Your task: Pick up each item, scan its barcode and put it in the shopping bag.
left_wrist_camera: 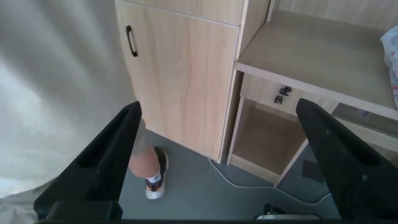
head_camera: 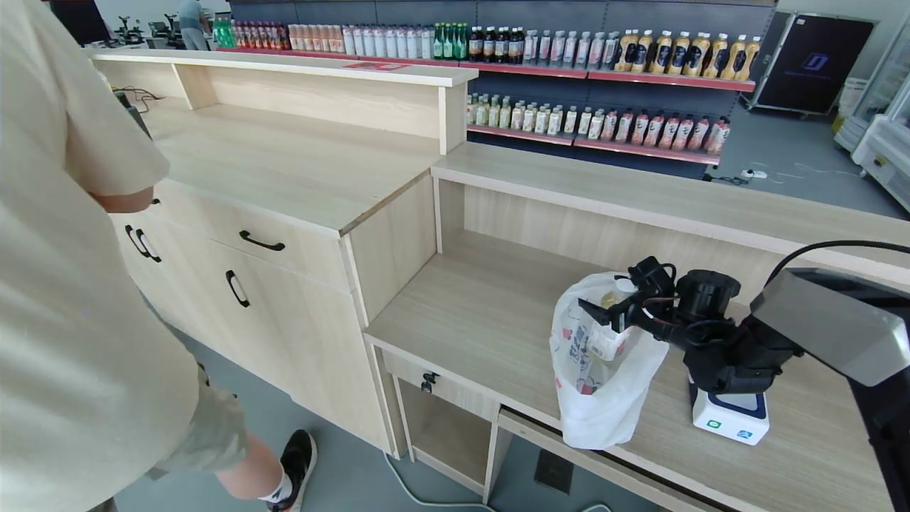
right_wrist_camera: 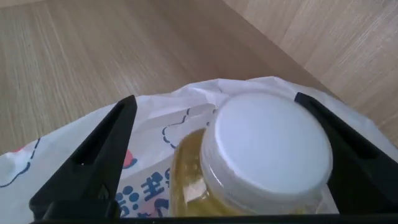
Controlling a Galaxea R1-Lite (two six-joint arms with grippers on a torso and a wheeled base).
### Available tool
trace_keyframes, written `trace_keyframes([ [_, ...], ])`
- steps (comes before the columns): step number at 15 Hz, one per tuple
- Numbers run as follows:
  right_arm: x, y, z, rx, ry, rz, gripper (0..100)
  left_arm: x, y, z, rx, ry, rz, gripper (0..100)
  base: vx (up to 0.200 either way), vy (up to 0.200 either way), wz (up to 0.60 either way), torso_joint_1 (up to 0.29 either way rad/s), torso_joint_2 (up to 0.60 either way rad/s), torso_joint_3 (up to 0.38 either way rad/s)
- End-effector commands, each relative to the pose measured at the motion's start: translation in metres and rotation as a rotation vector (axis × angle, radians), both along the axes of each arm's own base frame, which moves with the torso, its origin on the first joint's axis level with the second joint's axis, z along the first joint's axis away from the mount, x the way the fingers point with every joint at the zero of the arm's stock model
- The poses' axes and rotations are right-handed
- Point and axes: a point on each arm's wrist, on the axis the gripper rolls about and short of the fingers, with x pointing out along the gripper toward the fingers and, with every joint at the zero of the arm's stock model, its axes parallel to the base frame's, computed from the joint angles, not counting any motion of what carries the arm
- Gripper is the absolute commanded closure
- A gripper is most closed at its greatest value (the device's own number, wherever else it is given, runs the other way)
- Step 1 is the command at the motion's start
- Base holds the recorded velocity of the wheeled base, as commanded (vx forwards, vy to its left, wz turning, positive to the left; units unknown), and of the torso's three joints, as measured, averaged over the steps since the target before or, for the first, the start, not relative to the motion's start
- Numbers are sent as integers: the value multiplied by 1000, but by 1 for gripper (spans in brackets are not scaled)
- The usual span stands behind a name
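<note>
The right gripper (right_wrist_camera: 214, 102) is wide open around the bottle (right_wrist_camera: 267, 155), which sits inside the shopping bag (head_camera: 604, 405); this item seems finished. The left gripper (left_wrist_camera: 217, 109) is wide and empty.

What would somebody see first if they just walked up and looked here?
First, the robot's black right hand, open just above a white shopping bag that stands on the wooden counter, on the robot's right. Inside the bag sits a bottle with a white cap and something yellowish in it. Behind the counter, long shelves hold rows of colourful drink bottles.
</note>
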Motion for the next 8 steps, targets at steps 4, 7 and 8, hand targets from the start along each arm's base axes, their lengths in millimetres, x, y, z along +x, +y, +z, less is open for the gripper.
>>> trace_keyframes([
  [4, -148, -37, 118, -22, -30, -112, 0, 0, 0, 0, 0, 0, 0, 0, 0, 0, 0, 0, 0, 0],
  [7, -197, -64, 148, -122, -34, -314, 0, 0, 0, 0, 0, 0, 0, 0, 0, 0, -200, 1, -1, 1],
  [8, -217, -79, 158, -152, -3, -401, 0, 0, 0, 0, 0, 0, 0, 0, 0, 0, -600, 2, 7, 2],
])
